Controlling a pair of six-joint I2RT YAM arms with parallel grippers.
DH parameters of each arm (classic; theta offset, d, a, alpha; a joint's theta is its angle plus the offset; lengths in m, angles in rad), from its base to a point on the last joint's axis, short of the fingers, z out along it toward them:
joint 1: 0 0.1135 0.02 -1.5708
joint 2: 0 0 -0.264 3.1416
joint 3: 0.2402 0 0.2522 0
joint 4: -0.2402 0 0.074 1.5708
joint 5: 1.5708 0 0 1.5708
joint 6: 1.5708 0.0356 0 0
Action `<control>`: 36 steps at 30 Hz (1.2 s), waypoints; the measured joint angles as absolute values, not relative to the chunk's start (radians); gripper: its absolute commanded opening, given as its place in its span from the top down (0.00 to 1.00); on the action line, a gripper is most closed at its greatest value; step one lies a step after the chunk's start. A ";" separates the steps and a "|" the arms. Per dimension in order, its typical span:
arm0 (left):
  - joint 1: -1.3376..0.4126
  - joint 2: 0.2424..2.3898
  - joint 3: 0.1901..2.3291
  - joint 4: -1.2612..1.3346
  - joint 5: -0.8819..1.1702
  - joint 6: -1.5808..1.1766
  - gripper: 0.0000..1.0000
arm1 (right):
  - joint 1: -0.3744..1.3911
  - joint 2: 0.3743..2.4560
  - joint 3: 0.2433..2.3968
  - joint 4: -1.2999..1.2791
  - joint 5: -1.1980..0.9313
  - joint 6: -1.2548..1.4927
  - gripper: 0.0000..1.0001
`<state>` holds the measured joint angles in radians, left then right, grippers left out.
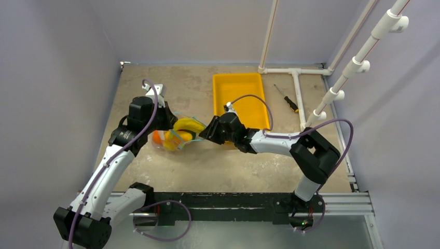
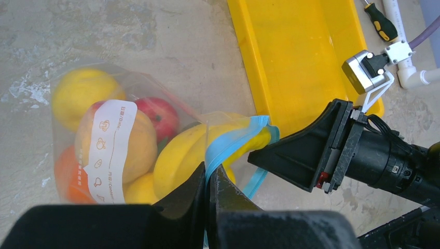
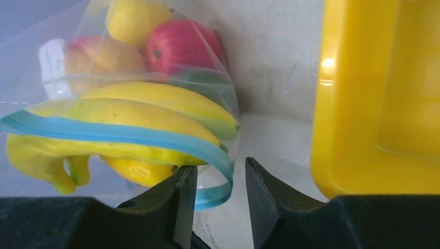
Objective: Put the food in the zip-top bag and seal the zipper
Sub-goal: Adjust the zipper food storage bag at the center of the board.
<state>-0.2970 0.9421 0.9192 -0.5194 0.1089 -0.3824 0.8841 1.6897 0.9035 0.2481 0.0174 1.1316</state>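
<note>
— Checking the bag [image 2: 117, 150] first: where is it?
— On the bench [image 1: 207, 166], left of centre in the overhead view, just left of the yellow tray [image 1: 238, 91]. The fruit is inside: a lemon [image 2: 83, 93], an apple [image 3: 179, 46] and an orange [image 2: 67, 176] low at the left. Only the bananas [image 3: 129, 116] reach the mouth.
— And the left tool [image 2: 208, 174]?
— Closed on the blue zipper [image 3: 119, 134], at the bottom middle of its own view. I'd say it pins that end so the floppy mouth cannot slide off while the other arm works.
— The right tool [image 3: 219, 166]?
— Its jaws stand apart, low in its view. The curled far end of the strip sits at the gap, against or just beside the finger on the left of the frame; I cannot tell which. Nothing is pinched there yet.
— Why come in from that side?
— It faces the left tool across the mouth. Gripping the opposite end would pull the strip straight, which a seal needs.
— Trouble ahead?
— The bananas. The strip bows over them, and one tip sits right at the opening. My guess is they must go deeper before the two halves can meet.
— The tray?
— No fruit shows in it, so loading looks done. Sealing is what remains.
</note>
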 measured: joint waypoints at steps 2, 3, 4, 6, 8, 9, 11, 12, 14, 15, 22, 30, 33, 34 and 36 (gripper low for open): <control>-0.297 0.941 0.919 -0.519 0.109 -0.382 1.00 | 0.884 1.702 0.925 0.253 0.019 1.132 0.60; -0.297 0.941 0.919 -0.519 0.109 -0.383 1.00 | 0.884 1.709 0.936 0.255 0.023 1.132 0.64; -0.297 0.939 0.919 -0.519 0.109 -0.383 1.00 | 0.884 1.715 0.944 0.255 0.027 1.132 0.69; -0.297 0.938 0.919 -0.520 0.110 -0.382 1.00 | 0.884 1.729 0.962 0.255 0.035 1.128 0.86; -0.297 0.937 0.919 -0.521 0.110 -0.382 1.00 | 0.884 1.741 0.978 0.255 0.037 1.128 1.00; -0.297 0.936 0.919 -0.522 0.110 -0.382 1.00 | 0.884 1.743 0.982 0.255 0.038 1.125 1.00; -0.297 0.931 0.920 -0.529 0.109 -0.382 1.00 | 0.883 1.743 0.982 0.254 0.041 1.121 1.00; -0.297 0.928 0.920 -0.533 0.109 -0.382 1.00 | 0.883 1.742 0.982 0.254 0.044 1.118 1.00; -0.297 0.921 0.924 -0.545 0.107 -0.382 1.00 | 0.883 1.735 0.982 0.250 0.054 1.104 1.00; -0.297 0.919 0.926 -0.548 0.107 -0.382 1.00 | 0.883 1.726 0.982 0.245 0.062 1.093 1.00; -0.297 0.909 0.997 -0.607 0.086 -0.378 0.98 | 0.883 1.575 1.027 0.150 0.140 0.939 1.00; -0.297 0.922 1.105 -0.688 0.059 -0.371 0.96 | 0.882 1.548 1.281 0.048 0.140 0.740 1.00; -0.297 0.926 1.088 -0.661 0.082 -0.383 0.99 | 0.882 1.549 1.285 0.042 0.103 0.704 1.00; -0.297 0.928 1.058 -0.628 0.098 -0.391 1.00 | 0.881 1.559 1.284 0.040 0.086 0.696 1.00; -0.297 0.944 0.965 -0.553 0.131 -0.416 1.00 | 0.880 1.584 1.276 0.039 0.057 0.686 1.00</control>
<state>-0.2970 0.9436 0.9653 -0.5526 0.1314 -0.4156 0.8803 1.5841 1.2762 0.0387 0.0566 0.6857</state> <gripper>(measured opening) 0.010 0.005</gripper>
